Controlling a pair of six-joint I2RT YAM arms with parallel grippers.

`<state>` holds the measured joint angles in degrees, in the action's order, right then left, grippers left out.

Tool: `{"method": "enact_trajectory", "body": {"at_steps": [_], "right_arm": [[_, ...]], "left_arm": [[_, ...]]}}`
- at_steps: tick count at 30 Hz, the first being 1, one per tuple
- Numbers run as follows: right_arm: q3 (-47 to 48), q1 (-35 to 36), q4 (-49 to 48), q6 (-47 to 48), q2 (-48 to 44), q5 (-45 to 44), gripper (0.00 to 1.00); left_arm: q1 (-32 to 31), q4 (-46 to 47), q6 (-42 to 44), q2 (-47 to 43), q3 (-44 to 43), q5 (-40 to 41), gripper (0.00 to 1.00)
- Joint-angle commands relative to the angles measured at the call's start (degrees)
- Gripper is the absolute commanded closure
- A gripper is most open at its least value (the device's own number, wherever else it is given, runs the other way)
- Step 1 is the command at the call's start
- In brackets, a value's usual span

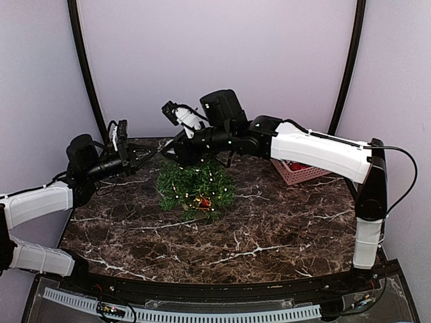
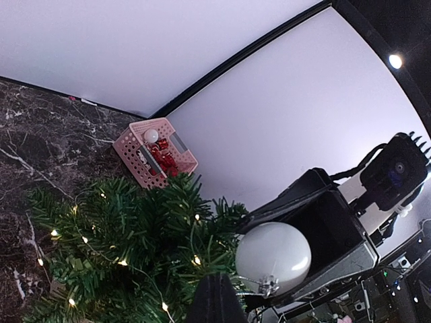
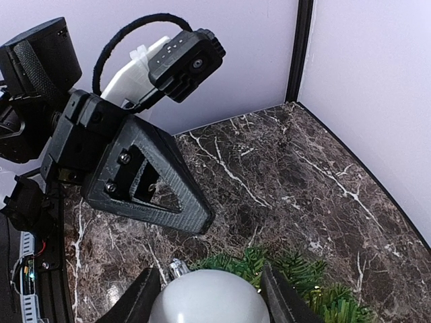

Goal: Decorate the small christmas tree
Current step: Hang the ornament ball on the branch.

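White bauble point(image 3: 207, 299) between right fingers point(image 3: 279, 296)

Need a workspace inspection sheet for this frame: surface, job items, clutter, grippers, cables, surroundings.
Surface: dark table with a veined marble look.
Job's things: small christmas tree, lights on, with a red decoration low in its front; white ball ornament close by its upper branches.
Clutter: pink basket with red ornaments and a white ball, at the far right of the table.
Grippers: left gripper shut on the wire loop of the white ball ornament; right gripper shut on the white ball ornament.
Cables: black cable looping off the right arm.
Surroundings: pale lilac walls, curved black poles.
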<state>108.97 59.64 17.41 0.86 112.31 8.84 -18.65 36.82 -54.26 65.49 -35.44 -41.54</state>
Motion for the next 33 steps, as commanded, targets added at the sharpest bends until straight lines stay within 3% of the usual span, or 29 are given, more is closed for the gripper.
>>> {"method": "enact_trajectory", "body": {"at_steps": [1, 33], "right_arm": [[1.61, 0.45, -0.01, -0.86, 0.37, -1.73, 0.62], [-0.50, 0.45, 1.84, -2.20, -0.95, -1.85, 0.62]], "left_arm": [[-0.22, 3.42, -0.51, 0.40, -0.51, -1.52, 1.00], [-0.83, 1.41, 0.12, 1.80, 0.15, -3.28, 1.00]]}}
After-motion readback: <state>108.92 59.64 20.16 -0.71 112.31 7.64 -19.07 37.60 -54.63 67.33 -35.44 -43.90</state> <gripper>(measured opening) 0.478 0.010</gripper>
